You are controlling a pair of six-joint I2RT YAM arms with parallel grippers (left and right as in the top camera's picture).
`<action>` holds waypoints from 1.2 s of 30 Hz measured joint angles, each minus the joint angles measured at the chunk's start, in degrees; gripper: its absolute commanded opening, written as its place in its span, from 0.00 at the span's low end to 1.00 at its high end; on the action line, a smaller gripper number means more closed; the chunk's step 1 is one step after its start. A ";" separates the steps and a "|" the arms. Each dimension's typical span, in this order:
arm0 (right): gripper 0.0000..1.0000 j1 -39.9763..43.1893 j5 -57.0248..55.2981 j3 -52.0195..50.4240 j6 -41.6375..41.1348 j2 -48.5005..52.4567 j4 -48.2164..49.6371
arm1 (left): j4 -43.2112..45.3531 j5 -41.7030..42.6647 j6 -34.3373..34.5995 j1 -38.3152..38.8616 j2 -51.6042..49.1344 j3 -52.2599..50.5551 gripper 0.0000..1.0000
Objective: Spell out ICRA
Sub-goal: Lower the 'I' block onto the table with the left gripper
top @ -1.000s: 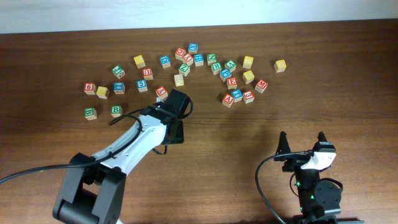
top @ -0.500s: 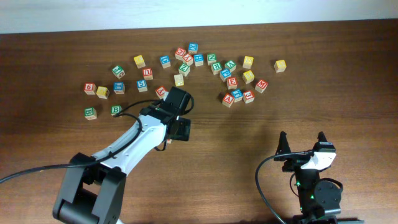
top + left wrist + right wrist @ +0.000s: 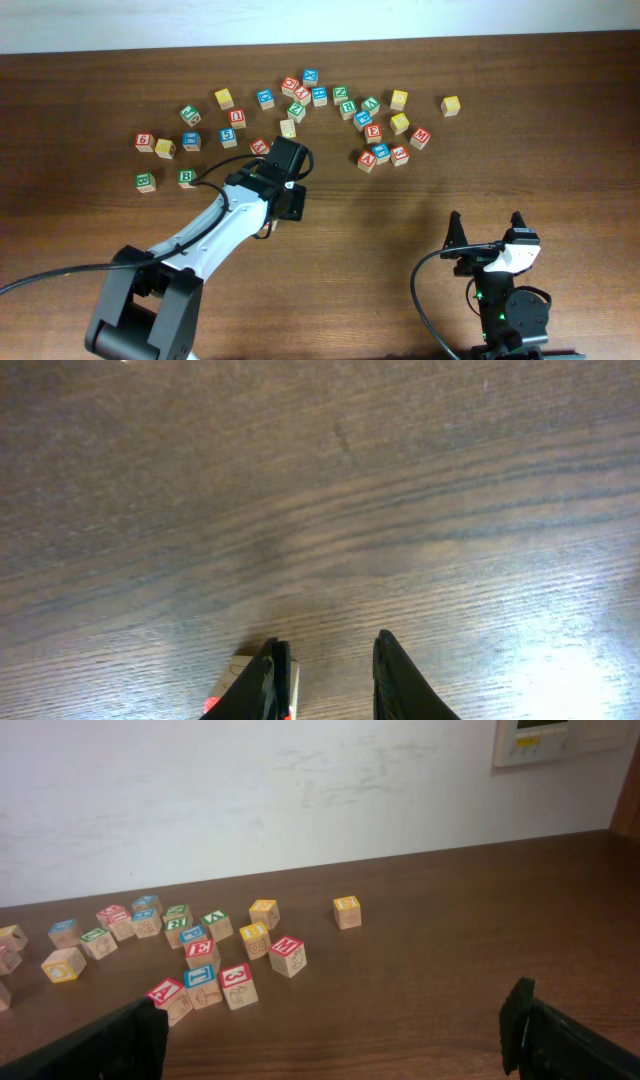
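Observation:
Many small wooden letter blocks lie scattered across the far half of the table. A red A block point(image 3: 367, 160) and a blue I block point(image 3: 381, 152) lie side by side in the right cluster; they also show in the right wrist view, A point(image 3: 168, 997) and I point(image 3: 201, 982). My left gripper point(image 3: 290, 200) is low over bare wood just in front of the blocks, jaws point(image 3: 330, 675) apart with nothing between them. A red-edged block point(image 3: 243, 682) lies just outside its left finger. My right gripper point(image 3: 485, 238) is wide open and empty at the near right.
A red block point(image 3: 260, 146) and a yellow block point(image 3: 288, 128) lie just beyond my left gripper. A lone yellow block point(image 3: 451, 105) sits at the far right. A white wall point(image 3: 300, 790) stands behind the table. A black cable loops beside the left arm.
My left gripper has moved a little away from the near edge, toward the blocks. The right arm has not moved.

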State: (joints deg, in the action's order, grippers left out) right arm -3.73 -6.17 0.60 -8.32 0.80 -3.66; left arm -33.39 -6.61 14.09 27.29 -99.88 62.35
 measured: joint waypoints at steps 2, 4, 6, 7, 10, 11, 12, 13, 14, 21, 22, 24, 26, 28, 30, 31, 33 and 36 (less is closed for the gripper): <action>0.98 0.00 0.00 0.00 -0.04 0.00 0.00 | -1.46 0.50 0.00 0.00 0.00 0.00 0.21; 0.98 0.00 0.00 0.00 -0.02 0.00 0.00 | -2.67 0.83 0.02 0.00 0.00 0.00 0.21; 0.98 0.00 0.00 0.00 -0.02 0.00 0.00 | -3.41 0.87 0.00 0.00 0.00 0.00 0.22; 0.98 0.00 0.00 0.00 -0.02 0.00 0.00 | -3.58 0.87 0.00 0.00 0.00 0.00 0.22; 0.98 0.00 0.00 0.00 0.00 0.00 0.00 | -3.67 0.87 0.02 0.00 0.00 0.00 0.23; 0.98 0.00 0.00 0.00 -0.02 0.00 0.00 | -3.67 0.87 0.00 0.00 0.00 0.00 0.23; 0.98 0.00 0.00 0.00 -0.04 0.00 0.00 | -3.67 0.87 0.00 0.00 0.00 0.00 0.23; 0.98 0.00 0.00 0.00 -0.02 0.00 0.00 | -3.67 0.90 0.00 0.00 0.00 0.00 0.22; 0.98 0.00 0.00 0.00 -0.02 0.00 0.00 | -3.67 1.33 0.00 0.00 0.00 0.00 0.20; 0.98 0.00 0.00 0.00 0.00 0.00 0.00 | -2.27 2.80 0.02 0.00 0.00 0.00 0.17; 0.98 0.00 0.00 0.00 -0.02 0.00 0.00 | -1.79 2.78 0.02 0.00 0.00 0.00 0.17; 0.98 0.00 0.00 0.00 -0.04 0.00 0.00 | -1.09 2.78 0.02 0.00 0.00 0.00 0.18; 0.98 0.00 0.00 0.00 -0.04 0.00 0.02 | -0.72 2.75 0.00 0.00 0.00 0.00 0.17; 0.98 0.00 0.00 0.00 -0.02 0.00 0.00 | -0.37 2.78 0.02 0.00 0.00 0.00 0.16; 0.98 0.00 0.00 0.00 -0.04 0.00 0.00 | 0.02 2.75 0.04 0.00 0.00 0.00 0.13; 0.98 0.00 0.00 0.00 0.00 0.00 0.00 | 0.26 2.75 0.00 0.00 0.00 0.00 0.12; 0.98 0.00 0.00 0.00 0.00 0.00 0.00 | 0.98 2.75 0.00 0.00 0.00 0.00 0.08; 0.98 0.00 0.00 0.00 -0.02 0.00 0.00 | 1.51 2.75 0.02 0.00 0.00 0.00 0.02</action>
State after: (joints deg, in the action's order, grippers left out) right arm -3.73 -6.17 0.60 -8.34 0.80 -3.66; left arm -31.88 -3.86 14.11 27.29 -99.88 62.35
